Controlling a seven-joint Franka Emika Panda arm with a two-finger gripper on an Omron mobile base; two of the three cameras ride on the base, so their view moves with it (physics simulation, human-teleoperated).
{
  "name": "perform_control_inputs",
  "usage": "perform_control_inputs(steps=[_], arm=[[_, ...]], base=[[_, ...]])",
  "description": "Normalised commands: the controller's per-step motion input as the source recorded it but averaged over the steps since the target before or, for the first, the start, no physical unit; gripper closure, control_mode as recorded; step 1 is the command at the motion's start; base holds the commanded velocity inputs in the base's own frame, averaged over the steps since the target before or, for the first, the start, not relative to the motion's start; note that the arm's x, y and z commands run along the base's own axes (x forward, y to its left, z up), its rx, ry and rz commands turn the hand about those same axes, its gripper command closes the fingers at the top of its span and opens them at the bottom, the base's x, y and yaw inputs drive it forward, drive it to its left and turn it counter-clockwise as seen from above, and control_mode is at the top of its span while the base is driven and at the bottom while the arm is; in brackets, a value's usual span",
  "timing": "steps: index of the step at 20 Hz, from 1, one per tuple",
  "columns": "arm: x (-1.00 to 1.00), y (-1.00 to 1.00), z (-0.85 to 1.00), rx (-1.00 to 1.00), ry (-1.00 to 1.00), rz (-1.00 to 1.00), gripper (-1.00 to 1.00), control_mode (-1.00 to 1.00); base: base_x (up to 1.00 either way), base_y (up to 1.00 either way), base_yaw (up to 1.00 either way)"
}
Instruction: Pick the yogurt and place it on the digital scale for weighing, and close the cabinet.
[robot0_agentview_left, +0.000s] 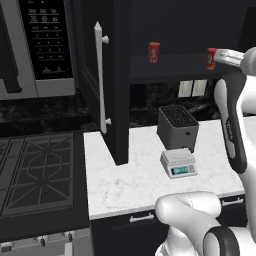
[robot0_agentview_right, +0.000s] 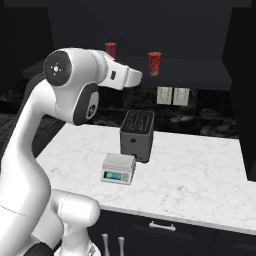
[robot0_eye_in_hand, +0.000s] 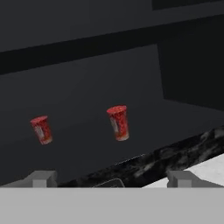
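Observation:
The yogurt, a red tapered cup, stands on the shelf inside the open cabinet; it is also the right-hand cup, partly behind my hand. A matching red cup stands to its left. My gripper is open, level with the shelf and short of the yogurt, touching nothing. The digital scale sits bare on the marble counter below. The cabinet's left door swings out over the counter, its silver bar handle facing the stove.
A black toaster stands just behind the scale. A microwave hangs at the left above the stove. Wall outlets sit under the cabinet. The white counter runs to the right.

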Motion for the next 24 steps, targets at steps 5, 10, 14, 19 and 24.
perform_control_inputs(steps=[5, 10, 14, 19, 24], arm=[[0.44, -0.04, -0.02, 0.0, 0.04, 0.0, -1.0, -1.0], [0.49, -0.01, 0.0, 0.0, 0.06, 0.0, -1.0, -1.0], [0.37, -0.1, 0.0, 0.0, 0.05, 0.0, -1.0, -1.0], [0.17, -0.2, -0.02, 0.0, 0.02, 0.0, -1.0, -1.0], [0.25, -0.1, -0.08, 0.0, 0.01, 0.0, -1.0, -1.0]], base=[[0.0, 0.0, 0.0], [0.0, 0.0, 0.0], [0.0, 0.0, 0.0], [0.0, 0.0, 0.0], [0.0, 0.0, 0.0]])
